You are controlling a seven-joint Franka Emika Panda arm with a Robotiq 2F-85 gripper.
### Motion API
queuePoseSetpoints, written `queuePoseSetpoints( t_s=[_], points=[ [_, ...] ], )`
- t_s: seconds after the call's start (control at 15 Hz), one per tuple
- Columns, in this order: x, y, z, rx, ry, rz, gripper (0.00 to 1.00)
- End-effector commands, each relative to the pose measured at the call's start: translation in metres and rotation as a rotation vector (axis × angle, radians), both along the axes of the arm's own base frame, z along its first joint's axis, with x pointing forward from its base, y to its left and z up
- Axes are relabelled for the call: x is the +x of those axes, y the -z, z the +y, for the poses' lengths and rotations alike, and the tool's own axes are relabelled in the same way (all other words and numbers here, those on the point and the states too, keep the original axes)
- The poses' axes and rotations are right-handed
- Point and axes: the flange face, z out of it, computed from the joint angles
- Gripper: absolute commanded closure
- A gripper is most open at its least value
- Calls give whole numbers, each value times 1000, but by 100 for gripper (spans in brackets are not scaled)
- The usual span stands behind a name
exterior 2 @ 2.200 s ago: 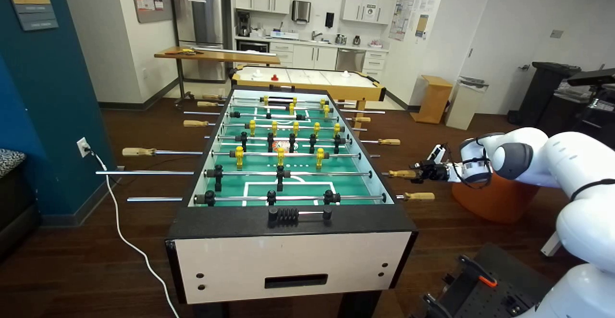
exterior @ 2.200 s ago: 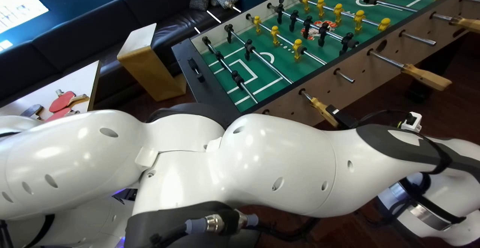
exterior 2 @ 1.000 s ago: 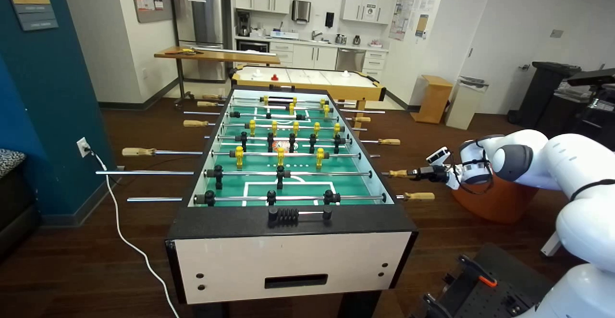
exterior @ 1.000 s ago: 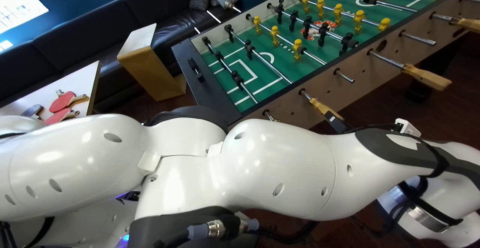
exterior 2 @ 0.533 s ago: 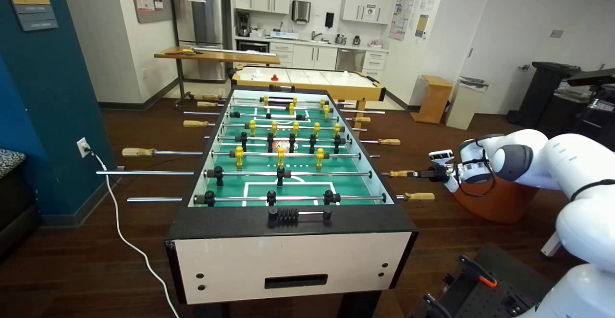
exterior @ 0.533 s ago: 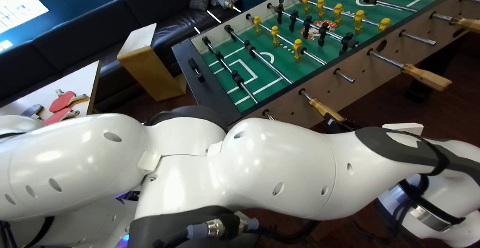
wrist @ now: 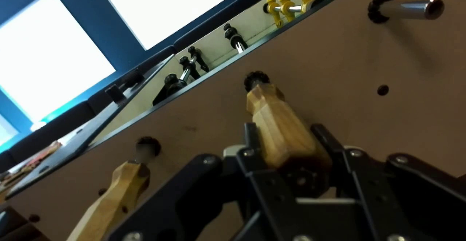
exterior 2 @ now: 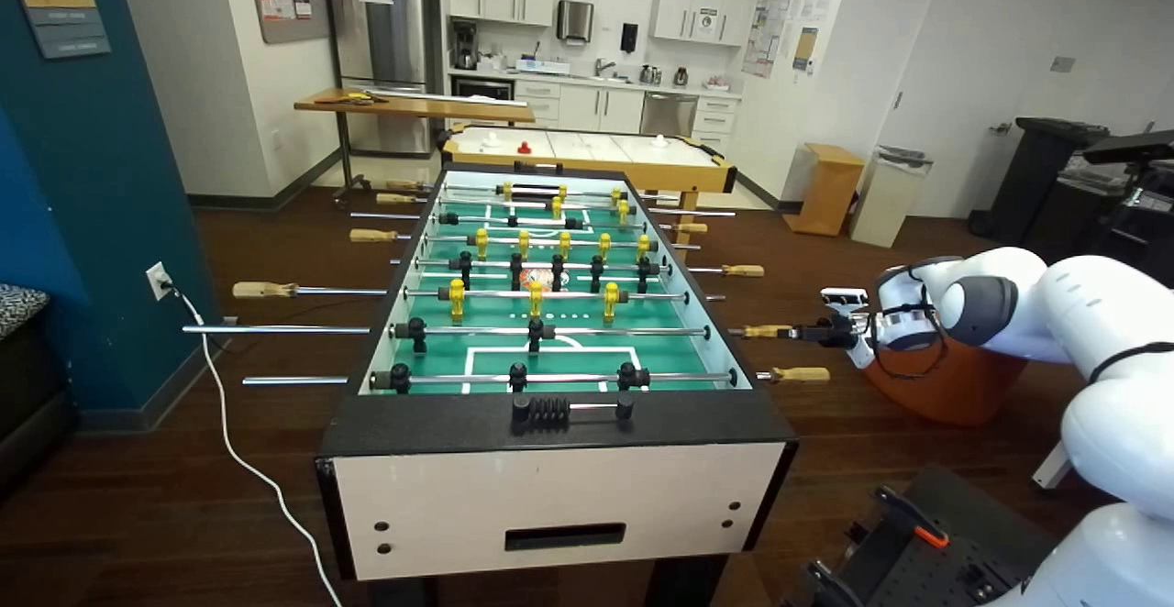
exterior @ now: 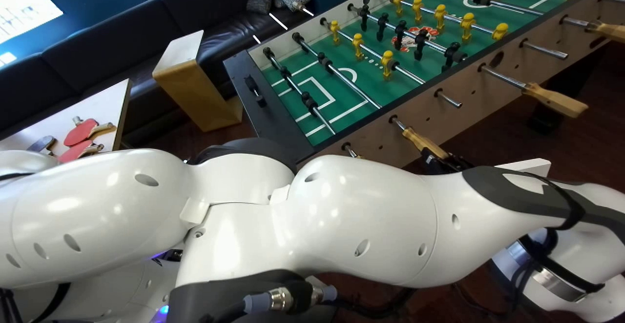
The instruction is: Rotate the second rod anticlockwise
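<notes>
The second rod crosses the foosball table near its close end, with black players whose feet are tilted off straight down. Its wooden handle sticks out of the side wall. My gripper is shut on that handle, one finger along each side, with the handle's dark end cap between them. In both exterior views the gripper meets the outer end of the handle. Part of the gripper is hidden behind the white arm in an exterior view.
The first rod's handle lies just left of my gripper in the wrist view. A bare rod end juts out at upper right. Another wooden handle projects farther along the table wall. An orange seat stands beneath the arm.
My gripper and its white camera mount have rolled about the handle, mostly before the last half second. The second rod's players have swung, their feet rising a little. The arm has sunk slightly.
</notes>
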Motion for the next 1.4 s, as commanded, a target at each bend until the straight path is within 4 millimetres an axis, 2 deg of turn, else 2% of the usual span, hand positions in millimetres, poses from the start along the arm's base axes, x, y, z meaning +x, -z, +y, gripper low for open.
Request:
queuePoseSetpoints(
  t_s=[0.0,0.73,0.8,1.13,1.2,1.33],
  points=[
    [3,-5,-5,-138,-29,-142,85],
    [0,-10,-12,-487,-48,-627,85],
    [-2,-2,-4,-407,-54,-574,60],
    [-3,-2,-5,-443,-56,-628,60],
    [-1,-1,-7,-489,-53,-657,85],
    [1,-3,-9,-575,-67,-770,85]
  ],
)
